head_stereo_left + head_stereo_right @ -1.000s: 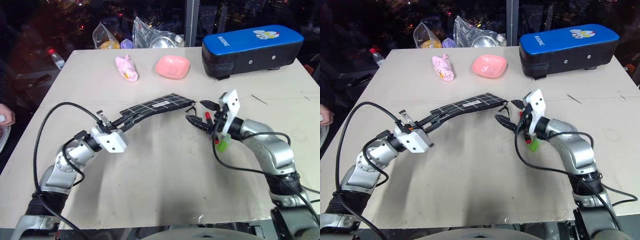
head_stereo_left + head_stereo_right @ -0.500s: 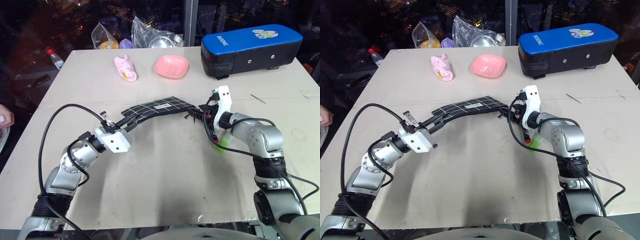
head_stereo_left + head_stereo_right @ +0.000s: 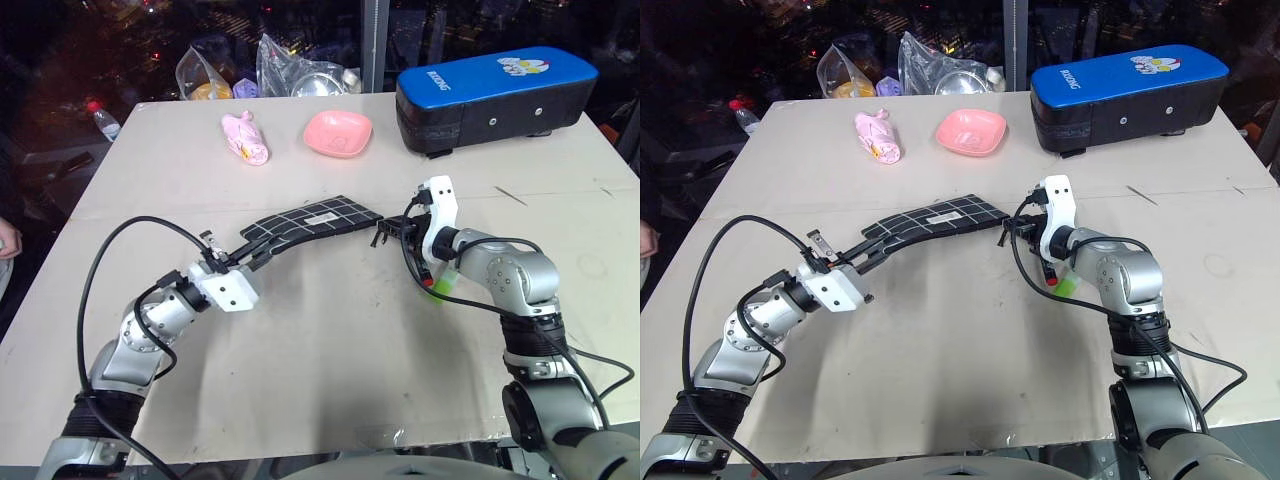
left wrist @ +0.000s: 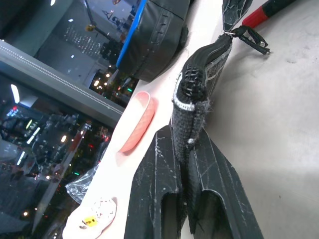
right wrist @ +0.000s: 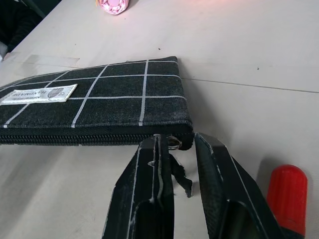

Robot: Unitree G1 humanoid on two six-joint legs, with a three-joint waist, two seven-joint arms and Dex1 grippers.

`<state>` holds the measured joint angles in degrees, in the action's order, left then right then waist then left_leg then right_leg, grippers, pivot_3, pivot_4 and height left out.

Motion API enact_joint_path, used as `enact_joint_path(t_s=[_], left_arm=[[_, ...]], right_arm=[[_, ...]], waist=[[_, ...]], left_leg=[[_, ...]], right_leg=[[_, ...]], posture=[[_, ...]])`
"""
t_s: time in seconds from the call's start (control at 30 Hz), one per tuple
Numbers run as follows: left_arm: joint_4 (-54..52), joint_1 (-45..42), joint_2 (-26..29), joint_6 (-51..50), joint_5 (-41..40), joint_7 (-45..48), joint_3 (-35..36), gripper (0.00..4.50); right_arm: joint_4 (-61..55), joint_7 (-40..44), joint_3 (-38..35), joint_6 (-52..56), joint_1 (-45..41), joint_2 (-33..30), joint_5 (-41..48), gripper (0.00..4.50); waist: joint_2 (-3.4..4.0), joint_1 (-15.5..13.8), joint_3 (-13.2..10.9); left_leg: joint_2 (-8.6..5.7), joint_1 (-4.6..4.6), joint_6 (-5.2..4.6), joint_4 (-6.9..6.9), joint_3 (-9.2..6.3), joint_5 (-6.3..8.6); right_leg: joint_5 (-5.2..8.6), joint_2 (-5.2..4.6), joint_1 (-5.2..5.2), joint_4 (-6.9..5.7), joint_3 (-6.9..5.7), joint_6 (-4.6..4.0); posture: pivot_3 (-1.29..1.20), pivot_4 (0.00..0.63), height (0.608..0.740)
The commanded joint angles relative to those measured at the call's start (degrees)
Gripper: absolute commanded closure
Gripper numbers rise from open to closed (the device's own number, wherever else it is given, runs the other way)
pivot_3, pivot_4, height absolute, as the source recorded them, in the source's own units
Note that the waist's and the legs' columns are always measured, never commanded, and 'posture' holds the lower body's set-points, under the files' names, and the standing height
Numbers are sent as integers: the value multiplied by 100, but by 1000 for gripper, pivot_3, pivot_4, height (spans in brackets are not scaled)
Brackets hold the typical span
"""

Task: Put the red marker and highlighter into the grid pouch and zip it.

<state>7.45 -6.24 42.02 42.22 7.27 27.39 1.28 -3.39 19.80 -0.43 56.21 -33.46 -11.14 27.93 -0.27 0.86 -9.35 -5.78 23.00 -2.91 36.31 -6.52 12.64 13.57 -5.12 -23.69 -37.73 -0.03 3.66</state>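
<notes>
Now the flat black fabric pouch w/ white grid lines (image 3: pixel 312 219) is lying across the middle of the beige table (image 3: pixel 330 360), one end lifted off it. L gripper (image 4: pixel 192 149) is pinching that raised end, jaws clamped on the fabric. R gripper (image 5: pixel 179 164) is sitting at the opposite end, jaws slightly apart w/ the black zipper pull (image 5: pixel 180 175) hanging between them. Red-capped marker (image 5: pixel 286 196) is lying just beside R gripper; chunky light-green highlighter (image 3: pixel 441 286) is resting near it, under the R forearm.
</notes>
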Motion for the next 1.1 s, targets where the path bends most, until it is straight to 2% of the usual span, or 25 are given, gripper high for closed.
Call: enact_joint_path(t_s=[0.03, 0.07, 0.37, 0.57, 0.6, 0.63, 0.67, 0.77, 0.93, 1.1], left_arm=[[18, -16, -16, 133, -42, -62, 88, 4500], [25, -19, -21, 136, -41, -61, 84, 4500], [-48, 7, -97, 106, -56, -43, 66, 4500], [-66, 73, -112, 116, -52, -50, 84, 4500], [-72, 87, -110, 116, -53, -52, 89, 4500], [-80, 105, -108, 117, -53, -56, 96, 4500], [-86, 118, -106, 118, -53, -58, 102, 4500], [-126, 177, -113, 105, -59, -66, 112, 4500], [-240, 268, -150, 16, -113, -38, 82, 4500], [-505, 318, -301, -394, -383, 212, -137, 4500]], right_arm=[[-328, 101, 16, -2, 48, -189, -11, 2421], [-360, 105, 35, -1, 64, -218, -22, 1989], [-284, 109, 191, 34, 29, 10, -34, 1989], [317, 117, 346, -520, -127, 286, -344, 1989], [347, 123, 338, -551, -135, 310, -357, 2374], [361, 131, 335, -573, -135, 326, -364, 2506], [370, 137, 334, -590, -133, 337, -370, 2847], [362, 134, 324, -647, -104, 354, -404, 4367], [231, 150, 359, -730, -64, 286, -509, 4459], [-180, 720, 1150, -1078, -139, -429, -1039, 4459]], waist=[[0, -7, 0], [0, -7, 0], [0, 9, 0], [0, 8, 0], [0, 6, 0], [0, 4, 0], [0, 3, 0], [0, 5, 0], [0, 5, 0], [1, -3, -1]], left_leg=[[0, 0, 0, 0, 0, 0], [0, 0, 0, 0, 0, 0], [1, 0, 0, 0, 0, 0], [1, 0, 0, 0, 1, 0], [1, 0, 0, 0, 1, 0], [1, 0, 0, 0, 1, 0], [1, 0, 0, 0, 1, 0], [1, 0, 0, 0, 1, 0], [1, 0, 1, 0, 0, 0], [0, 0, 0, 0, 2, 0]], right_leg=[[0, 0, 0, 0, 0, 0], [0, 0, 0, 1, 0, 0], [0, 0, -1, 0, 1, 0], [0, 2, -1, 0, 1, 0], [0, 2, -2, 0, 1, 0], [0, 2, -2, 0, 1, 0], [0, 2, -2, 0, 1, 0], [0, 2, -2, -1, 1, 0], [0, 2, -2, -1, 1, 0], [0, 2, -2, 1, -1, 0]], posture=[[0, 150, 734], [0, 150, 734], [0, 150, 734], [0, 150, 734], [0, 150, 734], [0, 150, 734], [0, 150, 734], [0, 150, 734], [0, 150, 734], [0, 150, 734]])
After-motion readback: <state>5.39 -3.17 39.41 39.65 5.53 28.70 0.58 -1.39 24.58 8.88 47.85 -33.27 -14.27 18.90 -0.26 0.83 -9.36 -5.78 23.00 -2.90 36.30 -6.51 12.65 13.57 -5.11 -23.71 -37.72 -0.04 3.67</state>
